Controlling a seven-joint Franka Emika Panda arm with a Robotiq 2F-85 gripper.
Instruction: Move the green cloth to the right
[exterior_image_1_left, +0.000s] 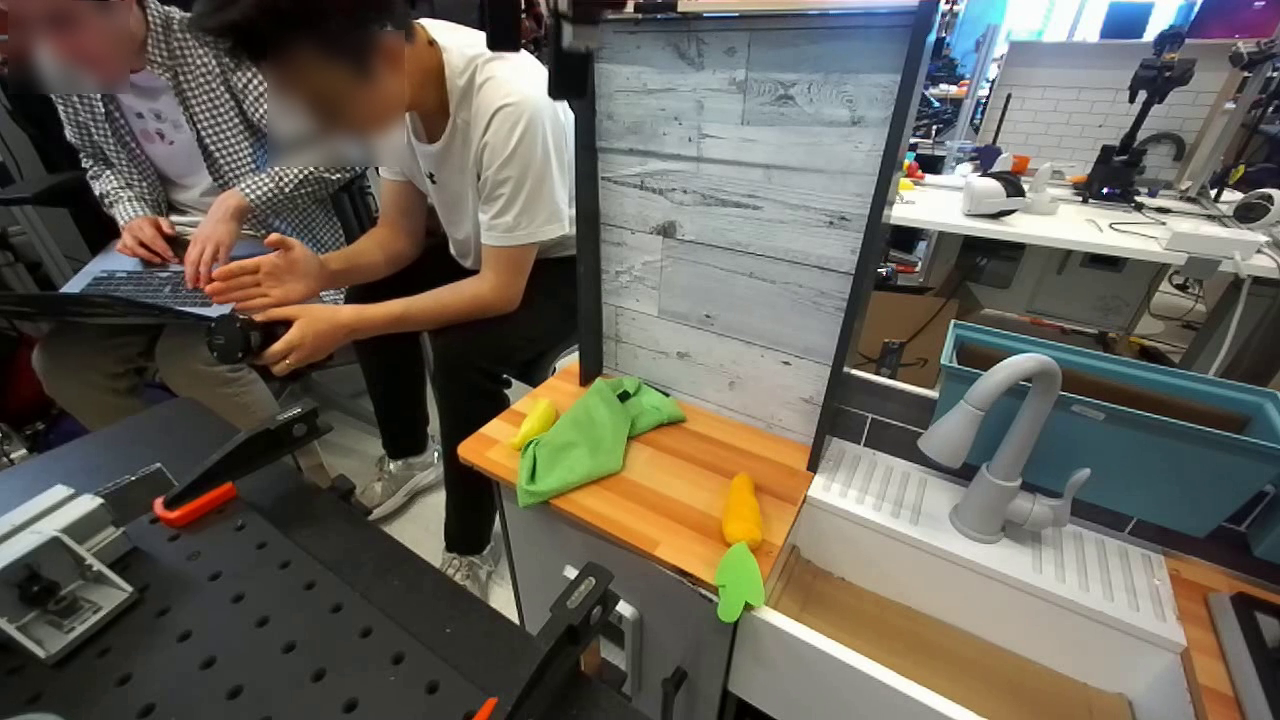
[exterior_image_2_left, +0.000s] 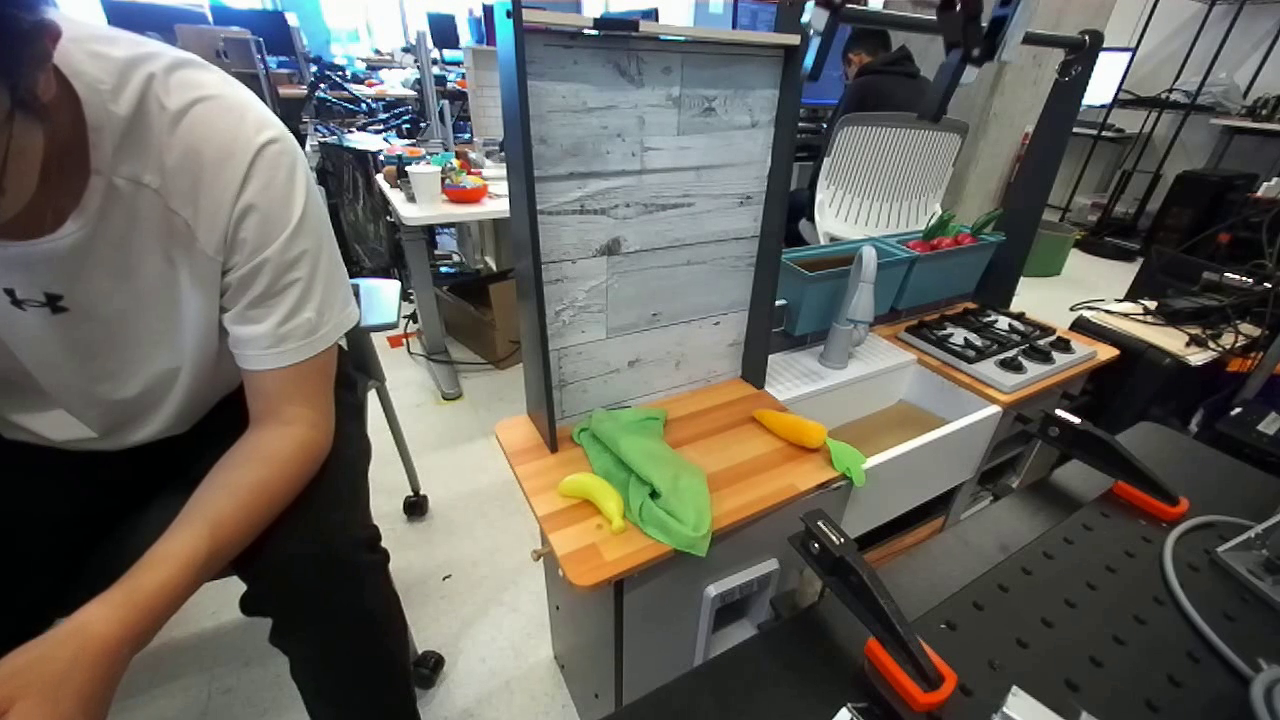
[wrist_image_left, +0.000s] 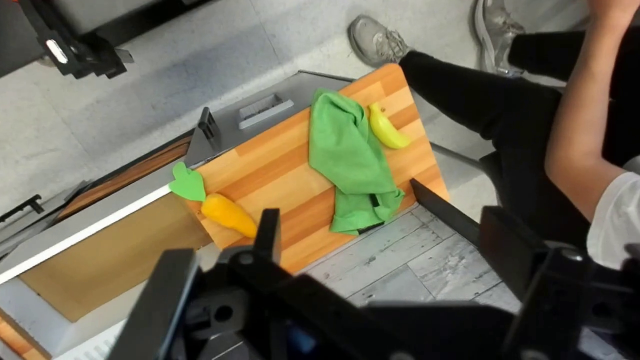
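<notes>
We find the cloth (wrist_image_left: 347, 145) on the counter (wrist_image_left: 280, 177), beside the banana (wrist_image_left: 387, 130); we judge the move right not yet made, with grasp, shift and release all outstanding. In the wrist view, the gripper (wrist_image_left: 382, 225) stands spread, holding nothing, the cloth below it, well apart.

Claw (wrist_image_left: 382, 225) in wrist view: mostly black, matte, blurred up close. Fingers (wrist_image_left: 510, 250) flat, squared-off ends; frame-right one shows a faint brownish tint. Slab (wrist_image_left: 160, 305) at frame left: dark grey, thin pale edge line. Screw head (wrist_image_left: 571, 254) at frame right: round, silvery. Pivot (wrist_image_left: 245, 258) opposite: round, duller grey. Charcoal plate (wrist_image_left: 207, 302) with a round black hole (wrist_image_left: 223, 314). Small deep-blue patch (wrist_image_left: 302, 340) low down.
</notes>
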